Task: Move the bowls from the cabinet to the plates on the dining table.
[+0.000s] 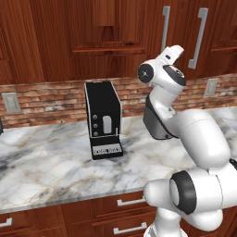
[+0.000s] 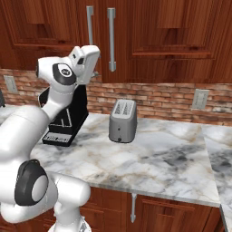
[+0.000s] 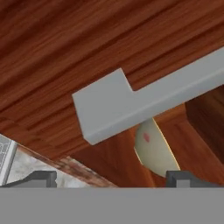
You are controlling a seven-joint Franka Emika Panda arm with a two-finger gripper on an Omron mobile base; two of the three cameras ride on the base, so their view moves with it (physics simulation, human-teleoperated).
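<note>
Handle: silver bar handle of the cabinet filled the hand view, crossing just ahead of the fingertips.
Gripper: gripper jaws spread wide, holding nothing.
Bowl: pale bowl glimpsed behind the handle.
Counter: coffee machine and toaster stood on marble.

We are seeing a black coffee machine standing upright on the grey-white marble surface, its back near the red brick wall. Well apart from it along the same surface, a silver toaster is sitting with its two slots facing up. White wall outlets are showing on the brick, one beyond the toaster and another on the far side of the coffee machine. Below the marble edge, red-brown drawers with short silver handles are running along the front.
</note>
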